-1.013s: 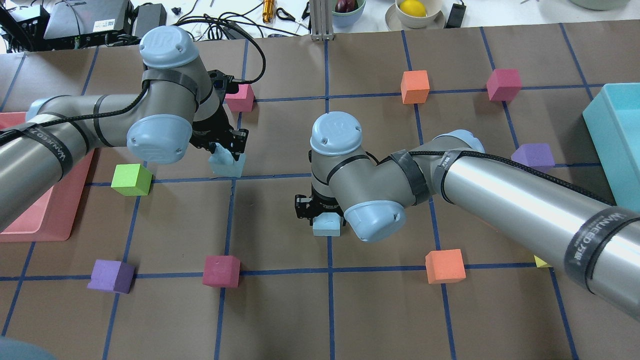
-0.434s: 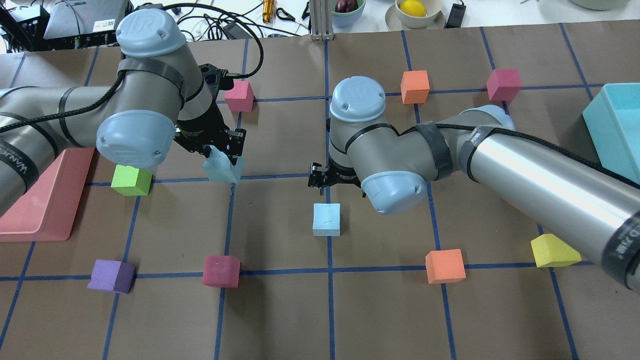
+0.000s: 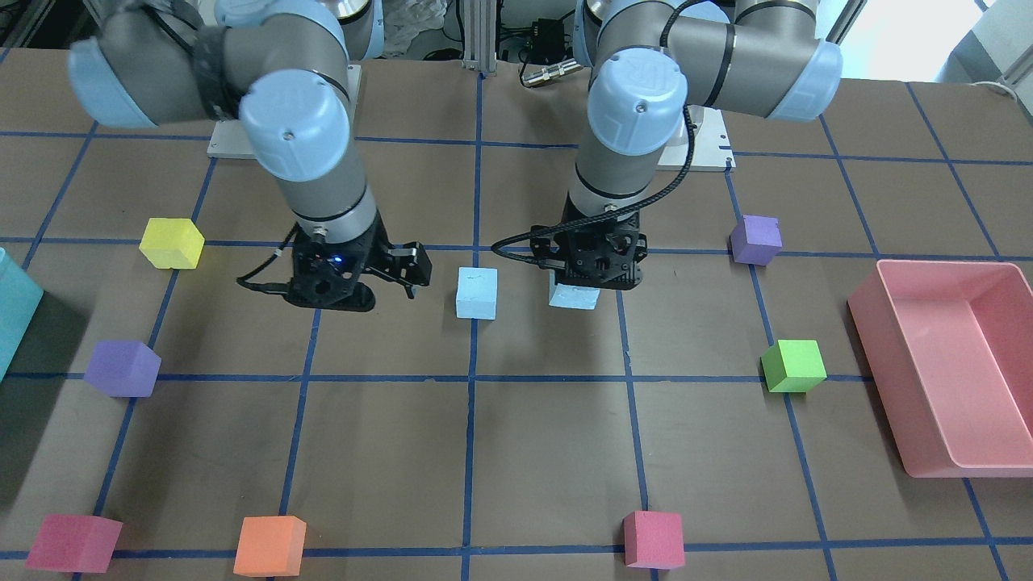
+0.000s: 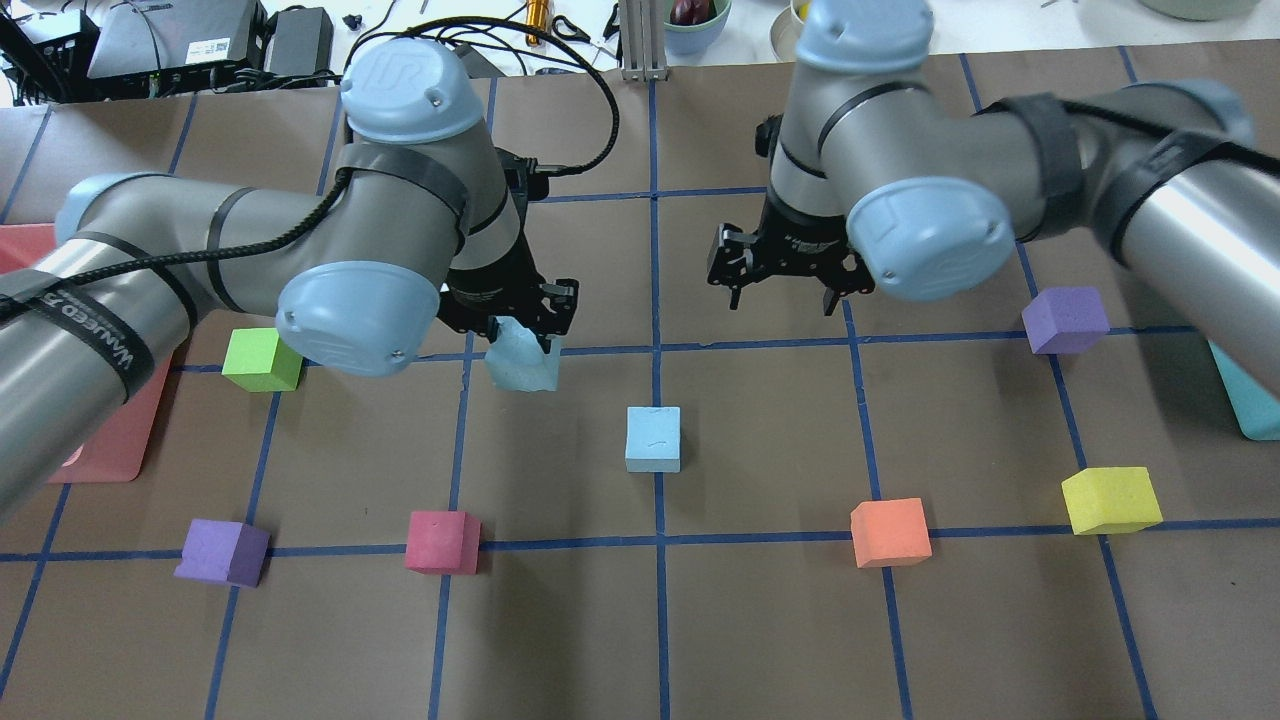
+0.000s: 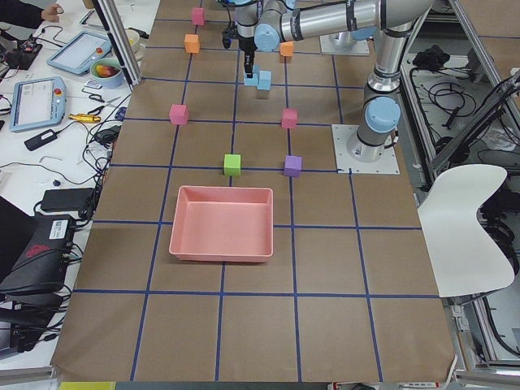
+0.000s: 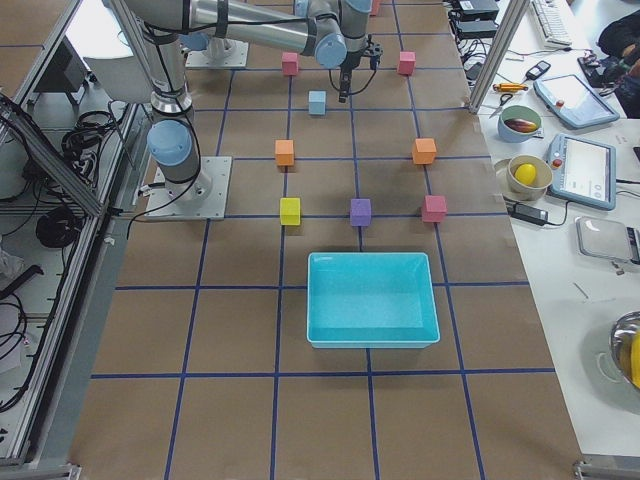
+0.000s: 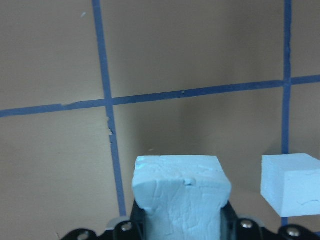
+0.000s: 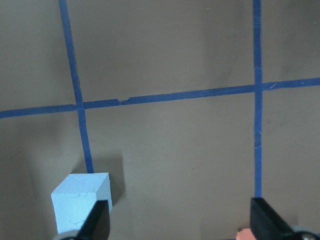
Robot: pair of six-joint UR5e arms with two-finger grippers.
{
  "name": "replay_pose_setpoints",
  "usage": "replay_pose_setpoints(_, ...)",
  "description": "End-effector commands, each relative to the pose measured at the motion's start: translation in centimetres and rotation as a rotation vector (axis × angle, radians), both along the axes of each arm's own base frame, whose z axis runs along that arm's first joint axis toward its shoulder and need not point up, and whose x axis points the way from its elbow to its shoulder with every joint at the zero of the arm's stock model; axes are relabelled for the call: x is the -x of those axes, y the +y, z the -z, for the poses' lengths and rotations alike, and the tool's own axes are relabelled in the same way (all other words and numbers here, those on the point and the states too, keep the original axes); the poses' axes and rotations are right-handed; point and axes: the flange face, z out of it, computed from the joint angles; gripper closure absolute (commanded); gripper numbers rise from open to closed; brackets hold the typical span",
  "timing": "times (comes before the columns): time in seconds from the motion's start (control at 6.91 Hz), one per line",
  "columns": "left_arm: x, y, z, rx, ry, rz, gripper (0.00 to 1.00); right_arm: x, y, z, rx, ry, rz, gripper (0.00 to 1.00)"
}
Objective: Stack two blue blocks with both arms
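One pale blue block (image 4: pixel 653 438) sits alone on the brown paper at a grid line near the middle; it also shows in the front view (image 3: pixel 476 293). My left gripper (image 4: pixel 523 325) is shut on the second blue block (image 4: pixel 520 362), held well above the table to the left of the first. The left wrist view shows the held block (image 7: pixel 180 195) between the jaws and the free block (image 7: pixel 292 182) to its right. My right gripper (image 4: pixel 780 290) is open and empty, raised beyond and to the right of the free block (image 8: pixel 80 202).
A pink bin (image 4: pixel 110 430) lies under the left arm and a teal bin (image 4: pixel 1250 400) at the right edge. Scattered cubes: green (image 4: pixel 262 358), purple (image 4: pixel 1066 320), yellow (image 4: pixel 1110 500), orange (image 4: pixel 889 532), magenta (image 4: pixel 442 541), purple (image 4: pixel 222 551).
My right gripper has left the middle blue block on the table and drawn away up and to the far right. My left gripper has carried its blue block to the right, closer to the middle block.
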Motion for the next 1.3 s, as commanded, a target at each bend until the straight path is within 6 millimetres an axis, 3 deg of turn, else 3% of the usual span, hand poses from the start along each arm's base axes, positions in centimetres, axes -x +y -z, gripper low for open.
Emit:
replay_pose_setpoints(0.0,4.6,1.5,1.8,-0.001,0.0,0.003,1.0,2.4,1.4,-6.1,0.012,0.027,-0.004,0.0)
replay_pose_setpoints(0.14,6.1,1.4,3.0,0.008,0.013,-0.048,1.0,2.9,2.4,-7.6,0.027,0.026,-0.121,0.0)
replay_pose_setpoints(0.29,8.1,1.9,4.2,0.007,0.039,-0.027,1.0,5.2,2.1,-8.2,0.033,0.072,-0.11,0.0)
replay_pose_setpoints(0.58,10.0,3.0,5.6,-0.01,0.031,-0.014,1.0,8.4,2.5,-9.8,0.056,0.223,-0.08,0.0)
replay_pose_setpoints(1.01,10.5,3.8,6.3,-0.02,0.014,-0.04,1.0,8.7,2.7,-9.6,0.037,0.213,-0.074,0.0)
replay_pose_setpoints(1.16,10.5,3.8,6.5,-0.024,0.011,-0.043,1.0,7.5,2.7,-9.5,0.036,0.075,-0.064,0.0)
